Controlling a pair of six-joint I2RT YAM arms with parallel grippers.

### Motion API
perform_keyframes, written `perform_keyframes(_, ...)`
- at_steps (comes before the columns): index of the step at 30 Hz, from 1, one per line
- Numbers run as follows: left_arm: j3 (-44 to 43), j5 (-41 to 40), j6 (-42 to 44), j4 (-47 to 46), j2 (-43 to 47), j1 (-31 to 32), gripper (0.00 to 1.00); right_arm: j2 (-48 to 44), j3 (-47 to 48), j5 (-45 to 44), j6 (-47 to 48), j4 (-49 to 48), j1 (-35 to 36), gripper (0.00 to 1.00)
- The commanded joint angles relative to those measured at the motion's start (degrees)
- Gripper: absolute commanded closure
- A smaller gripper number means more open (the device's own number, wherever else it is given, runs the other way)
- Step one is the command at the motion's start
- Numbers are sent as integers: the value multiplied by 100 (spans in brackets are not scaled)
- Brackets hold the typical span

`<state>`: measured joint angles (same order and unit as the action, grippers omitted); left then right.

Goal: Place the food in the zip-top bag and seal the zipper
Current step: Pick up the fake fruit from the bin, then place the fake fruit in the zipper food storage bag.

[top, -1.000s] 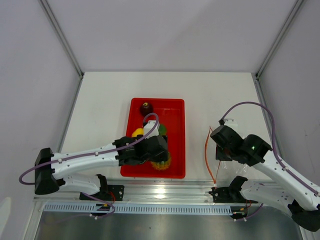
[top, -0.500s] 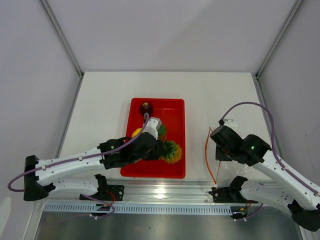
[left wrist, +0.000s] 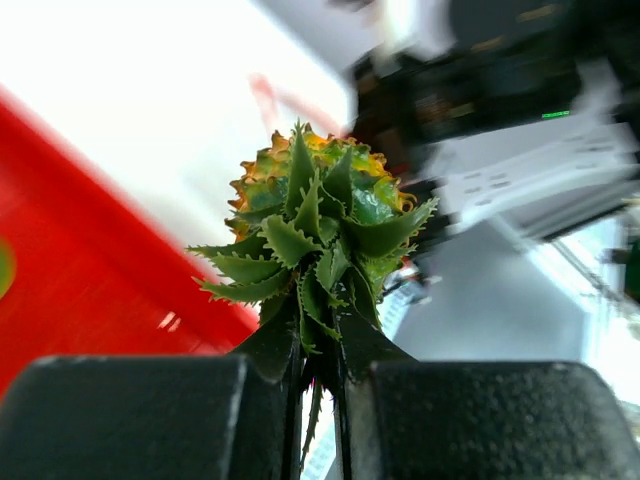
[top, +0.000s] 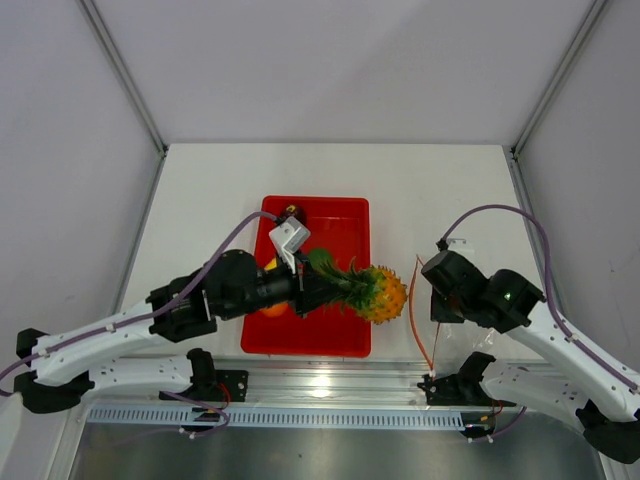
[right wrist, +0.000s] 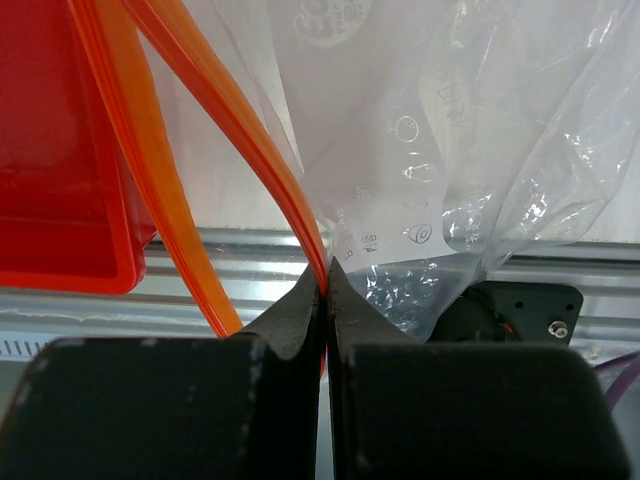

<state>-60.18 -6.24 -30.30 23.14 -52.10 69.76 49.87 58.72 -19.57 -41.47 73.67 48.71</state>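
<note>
holding the pineapple (top: 380,292) by its crown, my left gripper (top: 310,290) pointed its long axis rightward over the rim of the red tray (top: 347,222). just beyond it, my right gripper (right wrist: 325,278) pinched the zipper (right wrist: 165,190) of the zip-top bag (right wrist: 470,150)

Only illegible print on zip-top bag (right wrist: 420,150)

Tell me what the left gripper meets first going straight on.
Probably the mouth of the zip-top bag: the left gripper, holding the pineapple by its crown, points at the zipper that the right gripper holds. Depth unclear.
</note>
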Motion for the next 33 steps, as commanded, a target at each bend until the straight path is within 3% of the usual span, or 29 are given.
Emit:
perform_keyframes(1, 208, 876, 174, -1422, 279, -32, 99, 5, 201, 173, 16, -186, 33, 100)
perform_keyframes(4, 437, 1177, 43, -1969, 227, -23, 99, -12, 219, 305, -1, -239, 16, 100)
perform_keyframes(9, 1227, 1503, -317, -3645, 174, -23, 99, -134, 263, 621, -45, -423, -72, 100)
perform_keyframes(19, 2985, 686, -503, -5924, 332, -23, 99, -513, 228, 2352, 17, -994, -740, 100)
perform_keyframes(25, 3337, 363, -512, -6357, 121, -23, 99, -583, 236, 2810, -19, -1162, -907, 100)
perform_keyframes(33, 3803, -219, -590, -5751, 147, -23, 99, -636, 360, 2986, 60, -1144, -1100, 100)
